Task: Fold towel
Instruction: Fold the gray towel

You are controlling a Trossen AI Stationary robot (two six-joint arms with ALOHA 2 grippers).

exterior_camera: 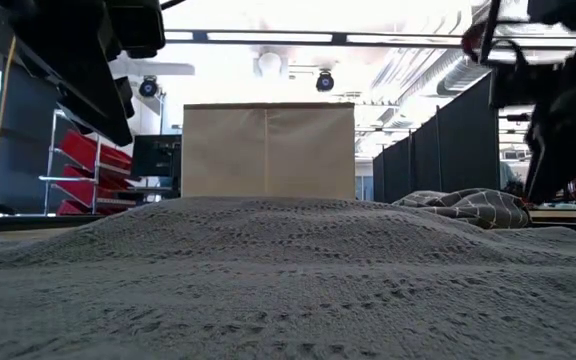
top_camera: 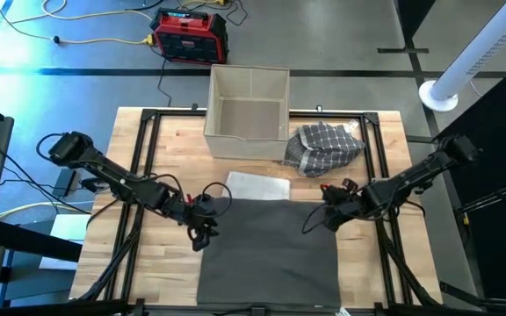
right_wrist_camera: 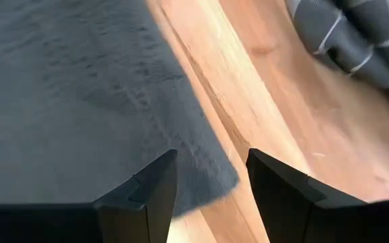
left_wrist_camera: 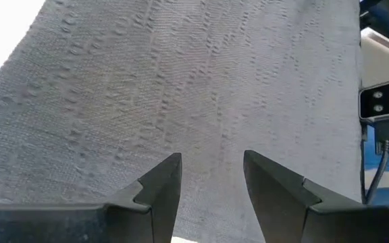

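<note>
A dark grey towel (top_camera: 271,254) lies spread flat on the wooden table, reaching to the near edge. My left gripper (top_camera: 202,226) hovers open above the towel's far left corner; its wrist view shows the knit cloth (left_wrist_camera: 181,88) below the parted fingers (left_wrist_camera: 212,169). My right gripper (top_camera: 330,213) is open at the towel's far right corner. In its wrist view the corner (right_wrist_camera: 225,181) lies just beyond the gap between the fingers (right_wrist_camera: 212,169), on bare wood. I see nothing between either pair of fingers.
A beige box (top_camera: 249,104) stands at the table's far middle. A crumpled grey checked cloth (top_camera: 323,147) lies to its right. A folded whitish cloth (top_camera: 257,185) lies just beyond the towel's far edge. Black frame rails (top_camera: 148,158) run along the table's sides.
</note>
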